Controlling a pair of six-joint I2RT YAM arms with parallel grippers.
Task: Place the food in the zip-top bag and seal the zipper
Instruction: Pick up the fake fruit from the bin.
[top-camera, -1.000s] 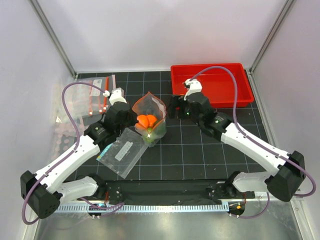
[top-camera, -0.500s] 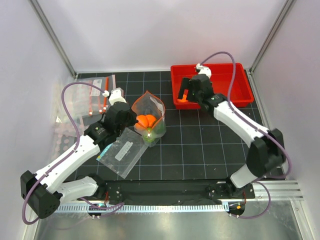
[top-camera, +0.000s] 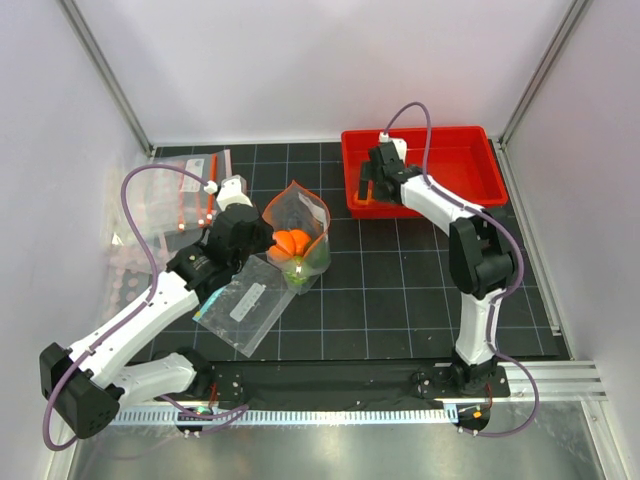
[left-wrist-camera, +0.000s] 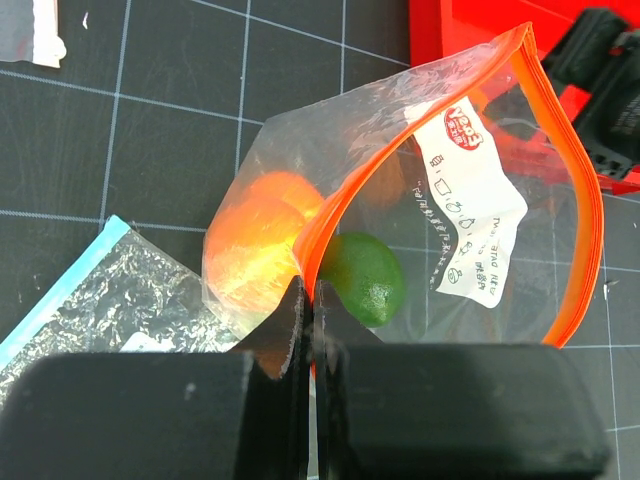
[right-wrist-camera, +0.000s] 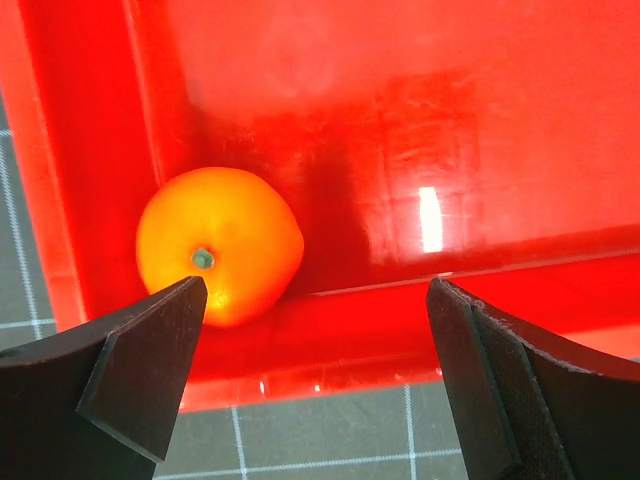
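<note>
While the zip-top bag (top-camera: 300, 222) is stood mouth-up at mid-table in the overhead view, its rim is pinched by the left gripper (top-camera: 262, 240), and the right gripper (top-camera: 368, 186) is hung over the near left corner of the red tray (top-camera: 470, 165). A second clear pouch (top-camera: 240, 305) is laid flat just in front of the bag.

From the left wrist, the jaws are seen clamped tight on the zipper (left-wrist-camera: 316, 245), so the mouth is propped open. At the bottom, orange fruit (left-wrist-camera: 262, 232) and a dark green fruit (left-wrist-camera: 364, 278) are lodged; an exact count cannot be made through the plastic.

From the right wrist, the fingers are spread to their widest, with nothing between them. A lone orange (right-wrist-camera: 220, 245) is found in the tray, tucked into the corner against the walls. It sits left of the gap, so the grip should probably be shifted across and lowered until the widest part is straddled; the wall-side finger is likely to be crowded, and a roll-away is to be guarded against.
</note>
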